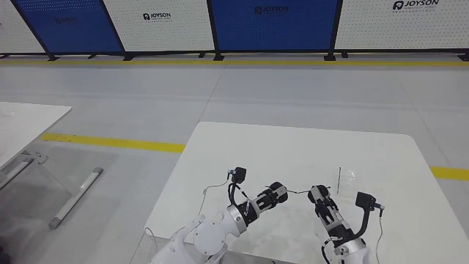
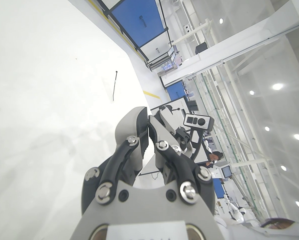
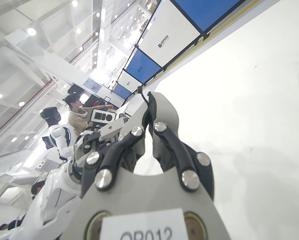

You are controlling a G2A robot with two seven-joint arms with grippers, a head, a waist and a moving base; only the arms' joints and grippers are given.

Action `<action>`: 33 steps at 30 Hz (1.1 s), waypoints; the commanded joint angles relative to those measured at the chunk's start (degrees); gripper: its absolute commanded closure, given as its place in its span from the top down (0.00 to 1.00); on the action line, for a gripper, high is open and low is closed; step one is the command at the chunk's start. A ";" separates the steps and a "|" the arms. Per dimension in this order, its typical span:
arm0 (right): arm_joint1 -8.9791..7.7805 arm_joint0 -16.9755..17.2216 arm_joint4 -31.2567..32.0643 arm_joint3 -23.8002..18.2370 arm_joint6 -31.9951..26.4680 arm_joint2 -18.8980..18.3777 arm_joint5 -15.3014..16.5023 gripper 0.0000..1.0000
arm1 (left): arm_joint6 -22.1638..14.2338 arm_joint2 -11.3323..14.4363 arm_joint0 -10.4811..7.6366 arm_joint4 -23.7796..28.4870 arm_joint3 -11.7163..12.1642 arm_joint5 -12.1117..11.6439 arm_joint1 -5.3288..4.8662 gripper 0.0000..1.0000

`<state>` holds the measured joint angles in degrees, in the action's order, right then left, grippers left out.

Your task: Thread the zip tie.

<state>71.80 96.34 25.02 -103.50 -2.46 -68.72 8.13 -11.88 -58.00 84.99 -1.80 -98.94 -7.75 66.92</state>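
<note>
**Tie raised for threading**

Top view: left end effector (image 1: 283, 191) and right end effector (image 1: 313, 191) face off above the worktop (image 1: 293, 143), zip tie (image 1: 297, 191) between them.
Left wrist view: pads (image 2: 142, 128) pressed together; spare tie (image 2: 115, 84) lies apart.
Right wrist view: clamps the zip tie, head exposed, likely for threading.

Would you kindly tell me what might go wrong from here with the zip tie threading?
The right gripper pinches the zip tie with only a short tip showing beyond its grip, so it may slip or twist. The left gripper is shut and very close, so the two might bump while aligning.
</note>
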 commanded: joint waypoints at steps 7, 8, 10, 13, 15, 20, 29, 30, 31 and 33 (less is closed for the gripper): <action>0.16 -0.48 0.11 0.02 0.04 0.36 -0.16 0.00 | 0.00 0.00 0.00 0.00 0.00 0.00 0.00 0.00; 0.17 -0.45 0.12 0.02 0.02 0.34 -0.15 0.00 | 0.00 0.00 0.00 0.00 0.00 0.00 0.00 0.00; 0.17 -0.35 0.12 0.11 -0.05 0.29 -0.13 0.00 | 0.00 0.00 0.00 0.00 0.00 0.00 0.00 0.00; 0.19 -0.39 0.22 0.32 -0.40 0.34 -0.17 0.00 | 0.00 0.00 0.00 0.00 0.00 0.00 0.00 0.00; 0.21 -0.53 0.33 0.43 -0.67 0.45 -0.30 0.00 | 0.00 0.00 0.00 0.00 0.00 0.00 0.00 0.00; 0.24 -0.83 0.35 0.60 -1.34 0.58 0.11 0.00 | 0.00 0.00 0.00 0.00 0.00 0.00 0.00 0.00; 0.23 -1.16 -0.15 1.14 -2.21 0.39 1.69 0.00 | -0.27 0.33 -0.02 0.75 -0.14 -0.12 0.08 0.00; 0.21 -1.16 -0.21 1.16 -2.42 0.32 1.90 0.00 | -1.02 0.41 -0.05 2.34 -0.19 -0.37 0.13 0.00; 0.20 -1.14 -0.24 1.12 -2.53 0.27 2.06 0.00 | -1.42 0.27 -0.13 3.34 -0.15 -0.52 0.14 0.00; 0.17 -1.00 -0.25 0.92 -2.64 0.20 2.64 0.00 | -2.06 0.05 -0.12 5.44 -0.06 -0.80 0.18 0.00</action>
<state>71.99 95.24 24.76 -102.46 -5.06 -68.49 10.44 -13.56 -57.83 84.85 2.31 -99.05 -8.39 67.08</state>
